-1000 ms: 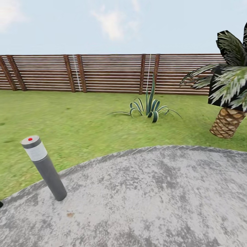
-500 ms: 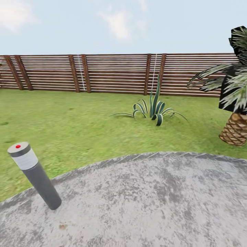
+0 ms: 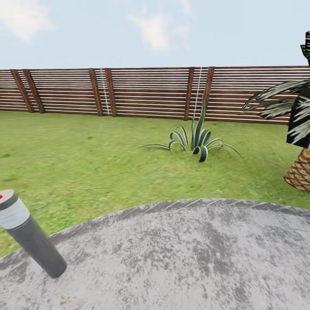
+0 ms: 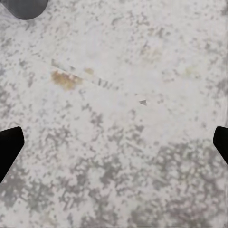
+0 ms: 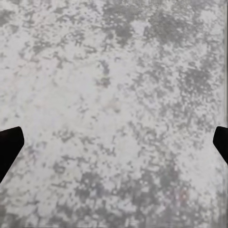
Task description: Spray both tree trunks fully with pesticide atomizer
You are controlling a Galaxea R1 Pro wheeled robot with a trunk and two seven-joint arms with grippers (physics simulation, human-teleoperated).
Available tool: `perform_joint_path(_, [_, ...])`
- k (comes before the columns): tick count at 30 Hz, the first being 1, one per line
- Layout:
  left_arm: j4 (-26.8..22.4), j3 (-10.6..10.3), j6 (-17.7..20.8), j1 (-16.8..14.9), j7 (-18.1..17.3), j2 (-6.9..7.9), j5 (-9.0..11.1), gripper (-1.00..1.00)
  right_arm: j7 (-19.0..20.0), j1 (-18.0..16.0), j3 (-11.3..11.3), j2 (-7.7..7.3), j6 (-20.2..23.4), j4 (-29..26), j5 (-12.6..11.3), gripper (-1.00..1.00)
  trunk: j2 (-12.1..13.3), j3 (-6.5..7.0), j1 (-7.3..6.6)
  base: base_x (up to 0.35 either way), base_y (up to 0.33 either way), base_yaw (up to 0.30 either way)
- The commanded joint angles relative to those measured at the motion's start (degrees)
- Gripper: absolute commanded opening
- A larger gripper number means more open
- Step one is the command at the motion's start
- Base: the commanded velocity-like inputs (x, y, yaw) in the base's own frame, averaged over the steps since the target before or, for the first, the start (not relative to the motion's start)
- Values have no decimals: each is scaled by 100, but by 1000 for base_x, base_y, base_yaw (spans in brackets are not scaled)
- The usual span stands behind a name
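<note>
The lamp post has slid leftward and the palm rightward since a second ago, which reads as the camera going forward rather than anything moving: the grey lamp post (image 3: pixel 28 234) now sits at the head view's left edge, the palm (image 3: pixel 300 142) half cut off at right. Beyond the mottled paving (image 3: pixel 181 258) lie the lawn (image 3: pixel 86 163), a spiky striped plant (image 3: pixel 196 140) and the slatted fence (image 3: pixel 146 92). Both the left gripper (image 4: pixel 114 142) and right gripper (image 5: pixel 114 142) hang spread wide over paving, holding nothing. A brownish stain (image 4: pixel 64 79), perhaps rust, marks the paving. No sprayer or pale trunk is in sight.
</note>
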Motion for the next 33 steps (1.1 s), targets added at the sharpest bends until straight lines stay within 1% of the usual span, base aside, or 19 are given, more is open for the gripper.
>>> perform_joint_path(1, [4, -6, -20, -3, 16, 1, 7, 100, -14, -3, 2, 0, -17, 5, 6, 100, -2, -5, 2, 287, -158, 0])
perform_joint_path(19, [6, -6, -20, -3, 16, 1, 8, 100, -15, -3, 2, 0, -17, 5, 6, 100, -2, -5, 2, 287, -158, 14])
perform_joint_path(24, [3, -6, -20, -3, 16, 5, 7, 100, -16, -3, 2, 0, -17, 5, 6, 100, -2, -5, 2, 287, -158, 182])
perform_joint_path(33, [0, -6, -20, -3, 16, 9, 13, 100, -14, -3, 2, 0, -17, 5, 6, 100, -2, -5, 2, 288, -158, 267])
